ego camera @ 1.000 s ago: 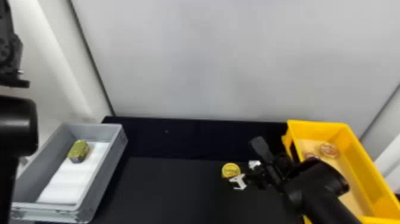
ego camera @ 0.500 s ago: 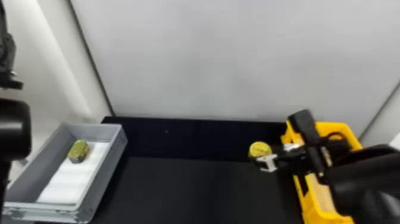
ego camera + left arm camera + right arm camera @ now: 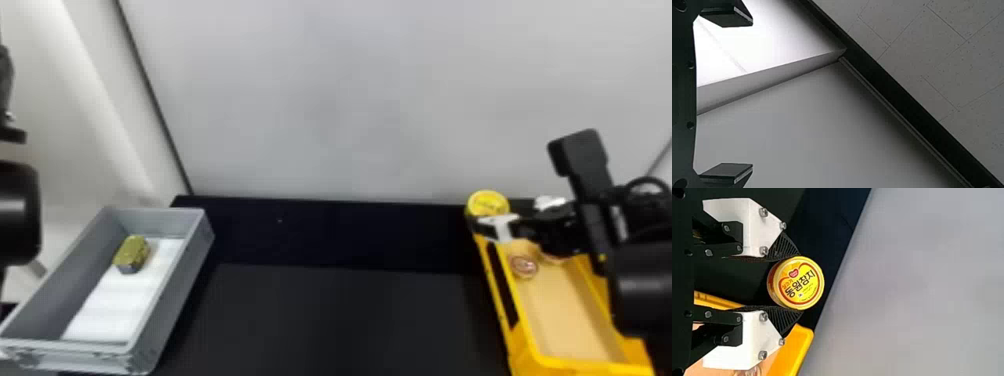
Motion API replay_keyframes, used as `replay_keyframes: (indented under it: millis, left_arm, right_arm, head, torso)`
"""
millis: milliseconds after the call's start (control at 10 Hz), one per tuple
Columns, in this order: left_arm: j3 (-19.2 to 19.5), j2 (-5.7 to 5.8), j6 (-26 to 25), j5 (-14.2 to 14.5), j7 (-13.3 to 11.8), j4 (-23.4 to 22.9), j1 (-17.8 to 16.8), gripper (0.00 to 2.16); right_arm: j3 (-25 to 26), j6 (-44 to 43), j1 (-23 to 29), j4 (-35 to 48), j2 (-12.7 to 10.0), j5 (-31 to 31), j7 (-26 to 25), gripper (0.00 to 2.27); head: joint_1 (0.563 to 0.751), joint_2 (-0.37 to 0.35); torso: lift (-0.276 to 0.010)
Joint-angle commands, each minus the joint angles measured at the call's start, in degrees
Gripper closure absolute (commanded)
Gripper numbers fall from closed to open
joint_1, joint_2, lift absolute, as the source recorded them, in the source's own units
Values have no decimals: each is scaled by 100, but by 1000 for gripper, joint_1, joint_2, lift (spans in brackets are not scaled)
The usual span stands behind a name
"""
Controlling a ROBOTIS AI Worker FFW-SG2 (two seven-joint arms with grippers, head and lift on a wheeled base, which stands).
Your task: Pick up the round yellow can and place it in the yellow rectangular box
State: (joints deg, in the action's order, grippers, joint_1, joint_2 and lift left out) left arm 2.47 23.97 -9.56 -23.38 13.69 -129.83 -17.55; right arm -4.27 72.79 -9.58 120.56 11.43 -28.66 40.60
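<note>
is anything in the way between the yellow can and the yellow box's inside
Only the yellow box's rim, at its far left corner, seems to lie between the can in the right gripper and the inside.

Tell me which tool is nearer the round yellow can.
Right. The right tool has the can between its fingers, by the yellow box's far end. The left tool is empty, well off to the robot's left.
</note>
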Motion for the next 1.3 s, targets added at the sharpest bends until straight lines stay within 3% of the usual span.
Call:
replay_keyframes:
  millis: [0,200,900,1200]
  left_arm:
    - [-18,47,-20,0,-6,1,-37,-1]
    - [-18,100,-20,0,-32,1,-37,-1]
    - [-71,100,-2,0,-59,45,-90,-1]
    - [-54,100,15,0,-59,45,-73,-1]
  right_arm:
    - [84,134,-123,196,79,-431,65,742]
    - [146,186,-141,266,193,-713,65,740]
    - [225,309,237,600,676,-1636,-147,742]
    - [1016,-7,703,372,545,-1531,-190,742]
  head:
    - [663,54]
    - [663,54]
    - [663,54]
    - [663,54]
  torso:
    - [-10]
    - [-10]
    - [-10]
    - [-10]
